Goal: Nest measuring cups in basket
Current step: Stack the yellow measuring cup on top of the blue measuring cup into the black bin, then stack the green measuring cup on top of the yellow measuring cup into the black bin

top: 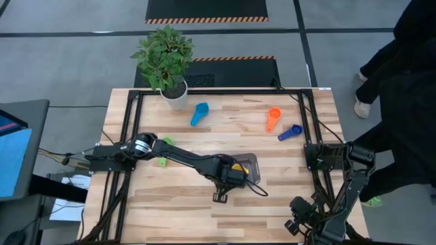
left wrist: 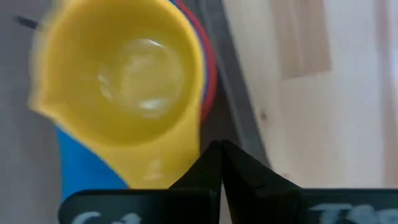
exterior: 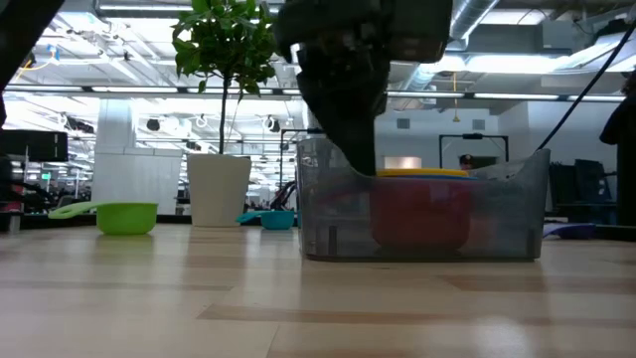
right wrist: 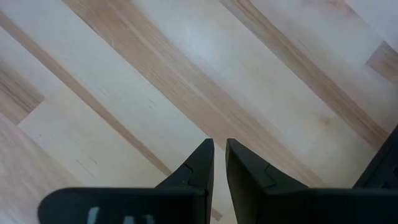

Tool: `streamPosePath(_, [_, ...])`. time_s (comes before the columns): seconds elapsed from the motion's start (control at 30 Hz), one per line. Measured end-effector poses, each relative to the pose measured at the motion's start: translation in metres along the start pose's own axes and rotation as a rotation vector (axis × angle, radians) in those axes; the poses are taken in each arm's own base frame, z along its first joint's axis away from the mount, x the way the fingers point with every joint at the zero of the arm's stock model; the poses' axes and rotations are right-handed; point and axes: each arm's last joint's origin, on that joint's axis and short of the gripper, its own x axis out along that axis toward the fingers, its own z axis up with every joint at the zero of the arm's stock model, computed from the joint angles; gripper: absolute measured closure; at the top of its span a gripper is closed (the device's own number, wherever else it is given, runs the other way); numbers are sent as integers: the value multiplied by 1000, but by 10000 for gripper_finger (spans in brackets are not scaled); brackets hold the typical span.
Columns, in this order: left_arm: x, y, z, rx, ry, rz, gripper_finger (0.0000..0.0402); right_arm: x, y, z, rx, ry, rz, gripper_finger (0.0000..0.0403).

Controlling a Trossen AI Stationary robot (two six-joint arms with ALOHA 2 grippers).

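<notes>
The grey translucent basket (top: 251, 159) (exterior: 517, 214) sits at the table's middle. Inside it a yellow cup (left wrist: 137, 68) (exterior: 422, 173) is nested in a red cup (exterior: 417, 214) (left wrist: 210, 68), and a blue cup (left wrist: 81, 168) shows between them. My left gripper (left wrist: 221, 148) (exterior: 363, 159) (top: 234, 173) reaches down into the basket, shut, its tips right beside the yellow cup's rim. A green cup (top: 163, 161) (exterior: 127, 217), a light blue cup (top: 199, 112), an orange cup (top: 273, 118) and a dark blue cup (top: 291, 132) lie on the table. My right gripper (right wrist: 219, 146) waits slightly open over bare wood at the near right corner (top: 298, 216). My left gripper comes from above, pointing down, with its shut fingers (left wrist: 208, 165) against the edge of the yellow cup's rim (left wrist: 194, 140) inside the basket. I cannot tell whether they touch the rim. Nothing shows between the fingers.
A white plant pot (top: 174, 95) (exterior: 219, 189) stands at the table's far edge, left of the light blue cup. A person stands beyond the table's right side (top: 402, 102). Bare wood lies near and to the right of the basket.
</notes>
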Motion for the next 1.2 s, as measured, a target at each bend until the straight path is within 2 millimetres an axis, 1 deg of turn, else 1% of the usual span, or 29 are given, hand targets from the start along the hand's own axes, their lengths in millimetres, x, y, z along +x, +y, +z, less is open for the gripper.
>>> streamPosePath(0.33, [-4,14,-10,1,97,179,401,0,0,0,4,1,2,338])
streamPosePath(0.47, [-4,16,-10,-10,102,179,401,0,1,0,6,4,6,338])
streamPosePath(0.53, [-10,15,-9,-10,107,142,401,0,1,0,6,3,6,338])
streamPosePath(0.63, [-23,11,-4,-5,95,108,401,0,1,0,5,3,5,338])
streamPosePath(0.7, [-34,9,-3,4,113,111,401,0,1,0,5,3,5,338])
streamPosePath(0.77, [-49,10,-5,18,150,159,401,0,1,0,5,2,5,338])
streamPosePath(0.87, [-64,14,-19,39,308,295,402,0,1,0,5,2,5,338])
streamPosePath(0.9, [-66,17,-24,31,342,358,402,0,1,0,5,2,5,338])
streamPosePath(0.93, [-64,21,-24,9,324,410,402,0,1,0,5,2,5,338])
streamPosePath(0.97, [-64,24,-28,-1,316,432,402,0,1,0,6,2,6,338])
streamPosePath(1.03, [-69,29,-43,-5,387,404,402,0,1,0,7,3,7,338])
streamPosePath(1.07, [-72,32,-50,-25,382,407,402,0,1,0,8,3,9,338])
streamPosePath(1.1, [-72,33,-60,-36,397,422,402,0,1,0,8,4,12,338])
streamPosePath(1.17, [-78,37,-90,-26,478,444,402,0,1,0,9,4,12,338])
streamPosePath(1.2, [-82,39,-104,-40,489,448,402,0,1,-1,12,4,13,338])
